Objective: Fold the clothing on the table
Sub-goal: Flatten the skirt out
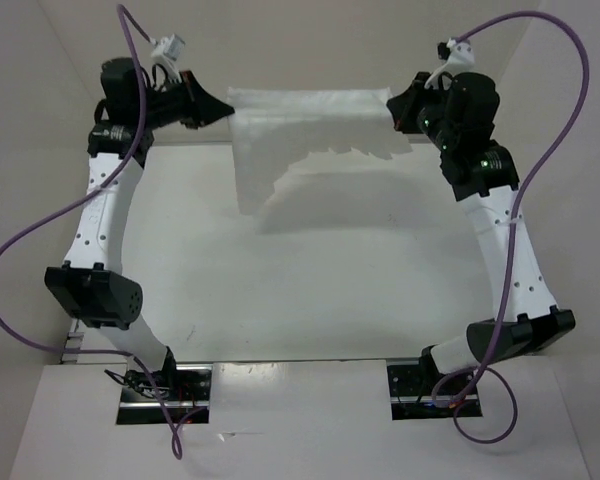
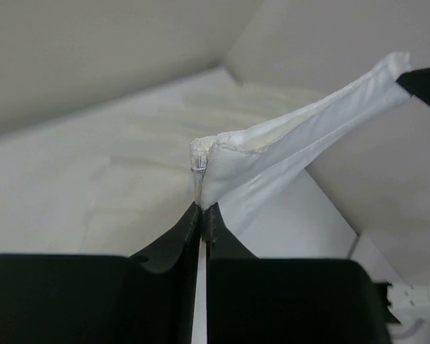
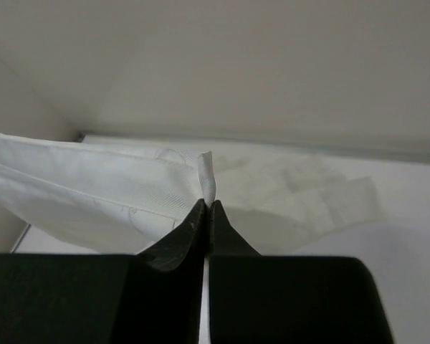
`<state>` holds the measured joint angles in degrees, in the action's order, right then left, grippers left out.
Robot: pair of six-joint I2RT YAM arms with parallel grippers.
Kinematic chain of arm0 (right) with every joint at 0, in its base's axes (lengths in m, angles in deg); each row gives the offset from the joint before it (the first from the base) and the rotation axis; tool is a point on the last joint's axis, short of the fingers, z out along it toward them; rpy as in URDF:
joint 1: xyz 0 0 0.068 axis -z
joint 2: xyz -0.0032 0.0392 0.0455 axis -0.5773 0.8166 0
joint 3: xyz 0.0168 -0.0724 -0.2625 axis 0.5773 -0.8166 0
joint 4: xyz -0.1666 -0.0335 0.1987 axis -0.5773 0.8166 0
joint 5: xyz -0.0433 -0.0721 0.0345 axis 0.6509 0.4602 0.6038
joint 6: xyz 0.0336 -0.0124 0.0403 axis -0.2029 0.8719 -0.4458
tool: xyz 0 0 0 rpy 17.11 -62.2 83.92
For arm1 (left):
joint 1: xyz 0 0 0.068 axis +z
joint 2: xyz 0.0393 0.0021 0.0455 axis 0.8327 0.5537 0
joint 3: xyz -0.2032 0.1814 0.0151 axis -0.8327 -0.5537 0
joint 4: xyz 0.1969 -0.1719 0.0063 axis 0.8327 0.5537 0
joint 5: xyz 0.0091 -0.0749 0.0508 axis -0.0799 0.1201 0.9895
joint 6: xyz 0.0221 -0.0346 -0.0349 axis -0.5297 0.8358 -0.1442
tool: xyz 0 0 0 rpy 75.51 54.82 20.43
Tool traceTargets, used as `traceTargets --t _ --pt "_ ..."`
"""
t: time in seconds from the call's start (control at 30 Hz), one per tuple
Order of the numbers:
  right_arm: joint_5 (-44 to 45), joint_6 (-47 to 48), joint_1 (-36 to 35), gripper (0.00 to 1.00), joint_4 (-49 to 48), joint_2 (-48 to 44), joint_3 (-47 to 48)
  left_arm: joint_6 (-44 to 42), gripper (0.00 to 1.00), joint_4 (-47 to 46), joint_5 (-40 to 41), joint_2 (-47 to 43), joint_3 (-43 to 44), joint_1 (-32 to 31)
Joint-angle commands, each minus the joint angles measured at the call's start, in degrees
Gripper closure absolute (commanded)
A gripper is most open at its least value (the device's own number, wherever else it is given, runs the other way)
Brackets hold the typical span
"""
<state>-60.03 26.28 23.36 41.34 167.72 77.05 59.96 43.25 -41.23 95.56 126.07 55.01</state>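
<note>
Two hands, both clenched on the one piece of clothing. The left hand (image 1: 223,106) pinches a bunched corner between its closed black fingers (image 2: 178,244), and the right hand (image 1: 393,106) pinches the opposite top corner in the same way. Between them the clothing (image 1: 315,125) hangs in the air, its upper edge pulled nearly straight from hand to hand. Below that edge it drops in a ragged, stepped drape, longer beneath the left hand than beneath the right, and throws a shadow on the single tabletop (image 1: 310,300) underneath. The back wall (image 1: 310,40) stands close beyond both hands, so the widest room lies on their near side, over the tabletop towards the arm bases. Two purple cables (image 1: 10,250) loop outward, one from each wrist. White cloth against white surfaces makes the hem hard to trace, but its lowest point hangs clear of the tabletop. The right wrist view cuts the drape off at the frame.
</note>
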Motion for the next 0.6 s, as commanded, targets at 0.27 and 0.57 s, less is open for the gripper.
traceTargets --t 0.27,0.57 --pt "1.8 -12.6 -11.7 1.0 6.0 -14.7 -45.9 1.9 0.93 -8.0 7.2 -13.0 -54.4 2.3" --pt "-5.7 -26.0 -13.7 1.0 20.6 -25.9 -51.3 4.2 0.93 0.1 6.4 -23.7 -68.4 0.6"
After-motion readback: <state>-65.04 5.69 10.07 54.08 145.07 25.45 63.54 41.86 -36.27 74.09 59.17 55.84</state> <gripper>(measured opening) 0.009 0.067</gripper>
